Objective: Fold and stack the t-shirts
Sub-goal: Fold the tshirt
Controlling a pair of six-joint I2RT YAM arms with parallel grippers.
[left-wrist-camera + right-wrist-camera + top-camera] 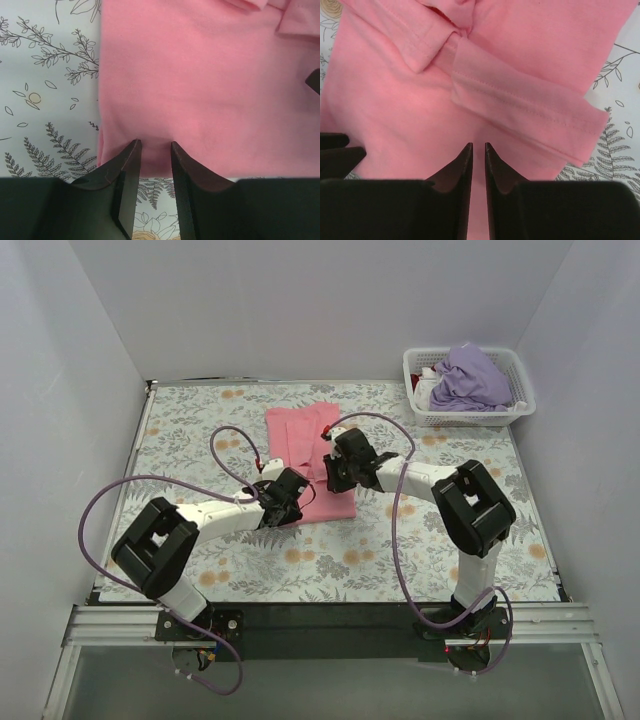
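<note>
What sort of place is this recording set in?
Probably a lab robot cell staged for laundry: plain white walls close round a floral tablecloth, with a white basket of clothes and a pink t-shirt laid out.

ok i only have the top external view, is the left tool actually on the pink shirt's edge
observer: yes, the left tool has its tips at the edge of the pink t-shirt, near a corner, with pink cloth showing in the gap between them. i cannot tell whether it is pinching
operator: and the right one
observer: the right tool has its fingers almost together, a thin strip of pink in the slit, so it looks shut above the cloth
operator: sleeve tucked in?
observer: a sleeve lies folded over the body, stitched hem showing, just ahead of the right tool
</note>
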